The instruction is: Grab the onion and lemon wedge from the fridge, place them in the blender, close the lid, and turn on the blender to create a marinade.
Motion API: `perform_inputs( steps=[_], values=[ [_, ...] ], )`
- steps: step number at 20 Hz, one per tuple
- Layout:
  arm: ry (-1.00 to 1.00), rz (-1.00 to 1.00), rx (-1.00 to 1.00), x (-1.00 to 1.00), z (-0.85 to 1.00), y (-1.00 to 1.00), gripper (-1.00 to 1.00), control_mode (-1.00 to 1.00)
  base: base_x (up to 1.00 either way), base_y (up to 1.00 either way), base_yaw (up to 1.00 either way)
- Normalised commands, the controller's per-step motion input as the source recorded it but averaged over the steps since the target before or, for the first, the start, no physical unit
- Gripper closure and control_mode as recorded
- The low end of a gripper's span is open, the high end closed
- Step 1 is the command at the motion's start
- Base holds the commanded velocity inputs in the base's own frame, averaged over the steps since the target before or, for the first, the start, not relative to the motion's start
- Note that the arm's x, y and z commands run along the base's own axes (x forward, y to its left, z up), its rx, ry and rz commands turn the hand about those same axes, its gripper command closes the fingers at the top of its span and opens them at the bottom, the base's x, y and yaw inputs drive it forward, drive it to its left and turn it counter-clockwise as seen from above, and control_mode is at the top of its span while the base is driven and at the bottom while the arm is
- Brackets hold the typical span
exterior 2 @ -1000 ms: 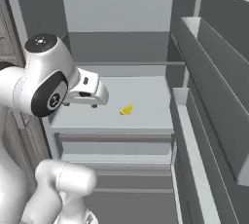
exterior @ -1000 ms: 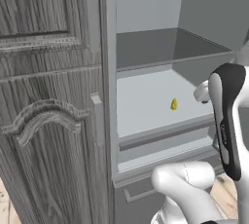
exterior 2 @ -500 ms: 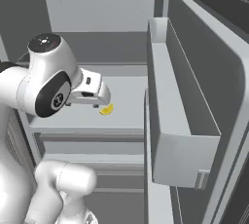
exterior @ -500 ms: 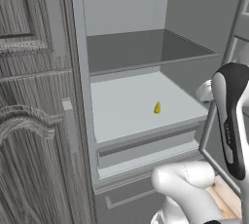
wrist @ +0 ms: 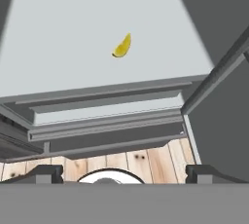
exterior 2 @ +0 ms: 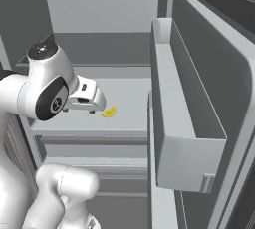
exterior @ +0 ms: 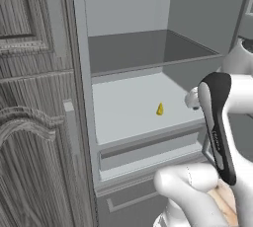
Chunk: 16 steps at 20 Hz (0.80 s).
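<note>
We found the tiny yellow lemon wedge [wrist: 122,46] lying alone mid-shelf in the open light-grey metal fridge [exterior: 129,102]. We judged it light and slippery, best pinched across its narrow sides. The two-finger gripper [wrist: 123,174] hung outside the fridge, fingers spread wide, empty.

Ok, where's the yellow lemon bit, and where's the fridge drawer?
lemon wedge [wrist: 122,46], hand view, on the middle of the wedge.
fridge drawer [exterior: 148,149], left base view, on the drawer's front face.
</note>
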Motion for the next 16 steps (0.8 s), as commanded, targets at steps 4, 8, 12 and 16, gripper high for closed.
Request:
perform_inputs(
  steps=[4, 8, 12, 16],
  values=[
    [0.0, -0.05, 0.01, 0.63, -0.58, 0.46, -1.0, -1.0, 0.0, 0.0, 0.0],
    [0.01, -0.06, 0.04, 0.62, -0.58, 0.26, -1.0, -1.0, 0.0, 0.0, 0.0],
    [0.05, -0.02, 0.0, 0.58, -0.62, 0.04, -1.0, -1.0, 0.0, 0.0, 0.0],
    [0.03, -0.03, 0.0, 0.92, -0.55, 0.02, -1.0, -1.0, 0.0, 0.0, 0.0]
  ],
)
